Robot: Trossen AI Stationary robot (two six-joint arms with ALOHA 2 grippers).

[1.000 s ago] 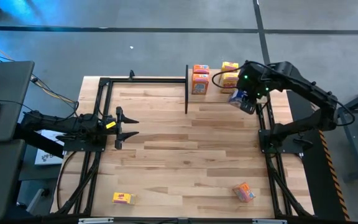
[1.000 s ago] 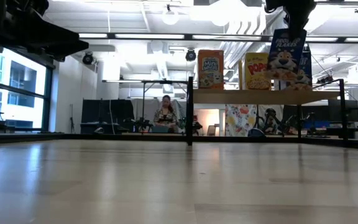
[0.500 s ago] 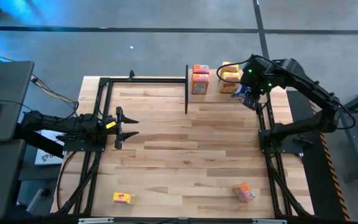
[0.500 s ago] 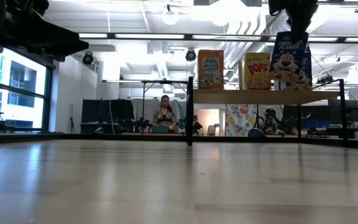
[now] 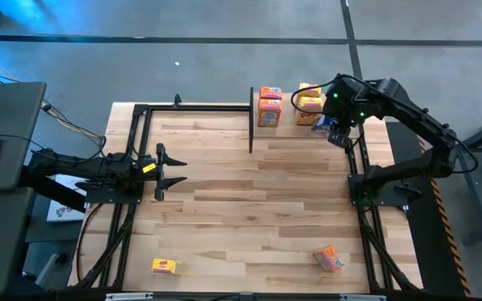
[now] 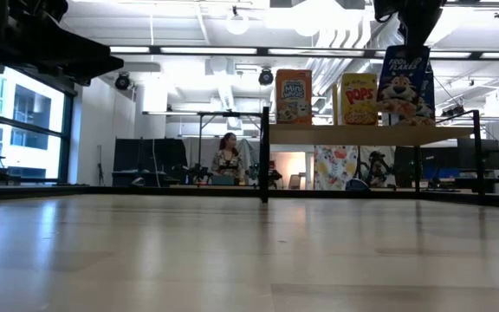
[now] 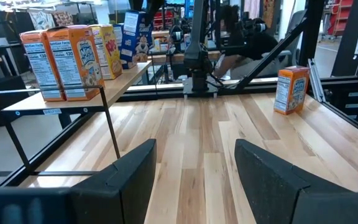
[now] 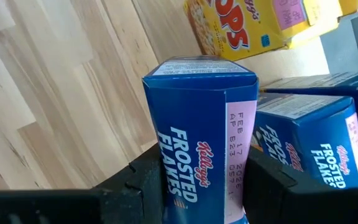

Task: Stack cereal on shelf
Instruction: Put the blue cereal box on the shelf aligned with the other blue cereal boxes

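Note:
My right gripper [image 5: 331, 130] is shut on a blue Frosted Flakes cereal box [image 8: 201, 137] over the right end of the light wood shelf [image 6: 362, 134]. The low view shows it upright [image 6: 403, 82] beside a yellow box [image 6: 359, 98] and an orange box [image 6: 294, 95] standing on the shelf. A second blue box [image 8: 316, 143] stands next to the held one. My left gripper [image 5: 170, 171] is open and empty at the table's left side. My right gripper pinches the blue box between its two fingers, on two opposite sides [image 8: 169, 177] at its upper end. The fingers come from above, pointing down. The box hangs upright below them, its lower end [image 6: 403, 117] at the shelf board; whether it touches the board I cannot tell.
Two orange boxes [image 5: 269, 104] and yellow boxes [image 5: 310, 99] stand on the shelf. A yellow box [image 5: 166, 266] lies near the table's near left corner and an orange box [image 5: 328, 257] at the near right. Black frame uprights [image 5: 251, 117] edge the shelf.
My right gripper has carried the blue box toward the table's far edge, in over the shelf next to the yellow boxes, and the box has gone from slightly tilted to upright.

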